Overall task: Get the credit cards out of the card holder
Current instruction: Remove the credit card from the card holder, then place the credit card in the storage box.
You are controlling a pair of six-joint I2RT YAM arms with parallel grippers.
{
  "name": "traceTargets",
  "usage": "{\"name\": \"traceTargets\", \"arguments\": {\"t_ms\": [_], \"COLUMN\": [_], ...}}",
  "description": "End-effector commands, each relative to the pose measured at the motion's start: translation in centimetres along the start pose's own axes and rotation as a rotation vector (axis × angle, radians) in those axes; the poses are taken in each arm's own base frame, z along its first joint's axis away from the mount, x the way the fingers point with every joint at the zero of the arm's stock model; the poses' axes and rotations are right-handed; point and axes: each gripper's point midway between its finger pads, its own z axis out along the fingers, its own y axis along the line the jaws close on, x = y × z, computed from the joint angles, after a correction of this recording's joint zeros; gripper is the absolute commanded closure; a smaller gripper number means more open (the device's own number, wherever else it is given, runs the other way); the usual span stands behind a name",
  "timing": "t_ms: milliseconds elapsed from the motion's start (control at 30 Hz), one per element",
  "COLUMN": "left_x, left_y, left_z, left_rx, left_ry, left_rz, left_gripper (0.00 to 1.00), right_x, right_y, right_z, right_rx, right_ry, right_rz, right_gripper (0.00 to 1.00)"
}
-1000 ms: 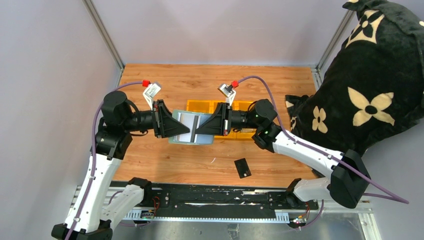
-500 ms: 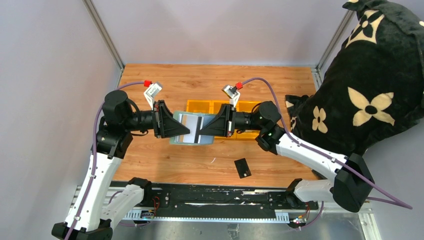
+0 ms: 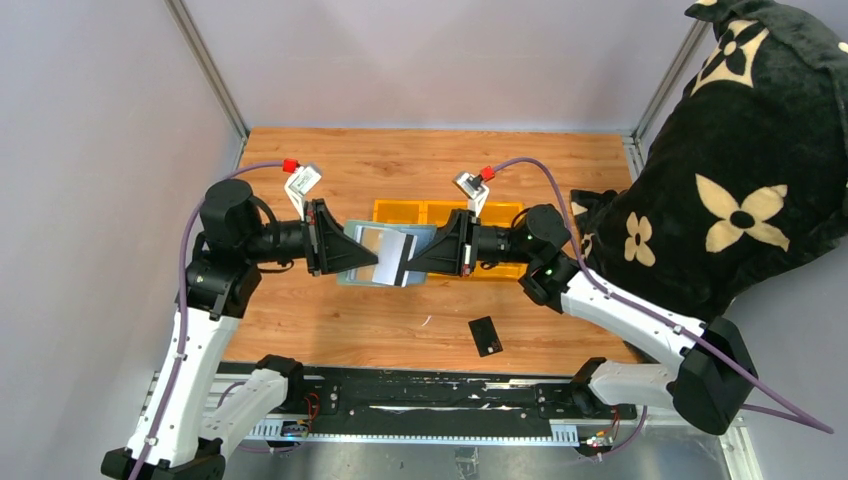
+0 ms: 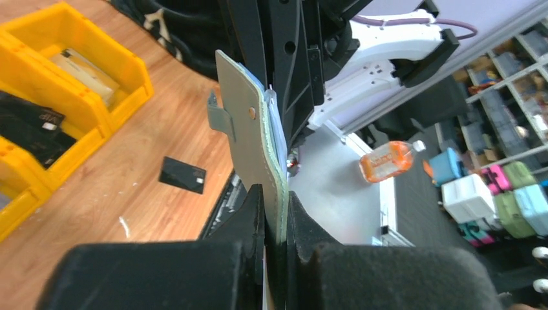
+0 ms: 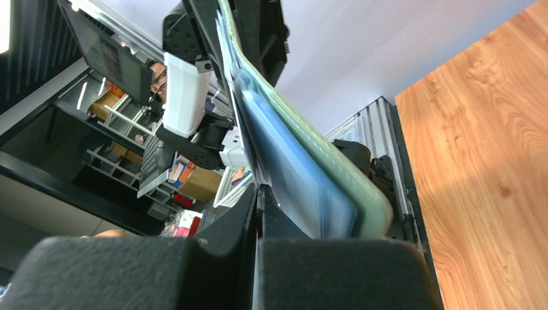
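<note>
– Right gripper [image 3: 408, 268] has backed off toward its own side over the last second. The silvery card [image 3: 383, 248] has come with it, further out of the card holder [image 3: 360, 281] and slightly skewed.

– Where is the holder itself?

– Lifted off the table [image 3: 330, 170], between the two arms and just in front of the yellow bins [image 3: 430, 212], with its inner face toward the top camera. The left gripper [image 3: 372, 262] has its fingers pressed narrow on the holder's left edge. The left wrist view shows the grey-green cover clamped between them.

– Why hold it that way?

– As an anchor, I'd say. With one end pinned, a pull from the opposite end should draw the card along its pocket instead of dragging the whole wallet.

– And the right fingers?

– Closed tight on something thin. From above that looks like the silvery card's right edge. The wrist view is too blurred to separate the card from the pocket layers.

– Anything already out?

– One black card [image 3: 485, 335] lies flat on the table nearer the arm bases, well apart from the holder. So one card is probably done and this one is partway.
</note>
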Motion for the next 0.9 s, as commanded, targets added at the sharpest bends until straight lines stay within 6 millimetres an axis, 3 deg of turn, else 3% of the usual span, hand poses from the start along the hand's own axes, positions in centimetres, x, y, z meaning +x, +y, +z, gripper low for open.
{"name": "traceTargets", "arguments": {"t_ms": [0, 100, 267, 400, 500, 600, 667, 867], "left_x": [-0.8, -0.4, 0.4, 1.4, 2.6, 3.8, 4.4, 6.2], "left_y": [1.1, 3.4, 5.4, 5.7, 5.9, 7.1, 8.0, 9.3], "left_z": [-0.7, -1.4, -2.1, -2.4, -2.7, -3.3, -3.8, -5.7], "left_rx": [-0.13, -0.252, -0.346, -0.336, -0.319, -0.349, -0.375, -0.399], "left_ry": [-0.007, 0.03, 0.078, 0.116, 0.161, 0.23, 0.286, 0.435], "left_rz": [0.144, 0.182, 0.23, 0.305, 0.337, 0.378, 0.412, 0.559], "left_gripper": [1.0, 1.0, 1.0, 1.0, 1.0, 1.0, 1.0, 1.0], "right_x": [-0.2, -0.8, -1.2, -1.6, -2.7, -3.5, -3.7, -3.2], "right_y": [-1.4, -2.6, -5.2, -9.0, -12.2, -14.5, -15.9, -20.4], "right_z": [-1.6, -3.1, -5.8, -8.9, -12.4, -14.1, -13.9, -9.8], "right_rx": [0.058, 0.117, 0.263, 0.443, 0.599, 0.7, 0.727, 0.747], "right_ry": [-0.005, -0.027, -0.028, -0.029, -0.059, -0.076, -0.061, 0.06], "right_rz": [-0.004, -0.008, -0.018, -0.012, 0.009, 0.004, 0.022, 0.069], "right_gripper": [1.0, 1.0, 1.0, 1.0, 1.0, 1.0, 1.0, 1.0]}}
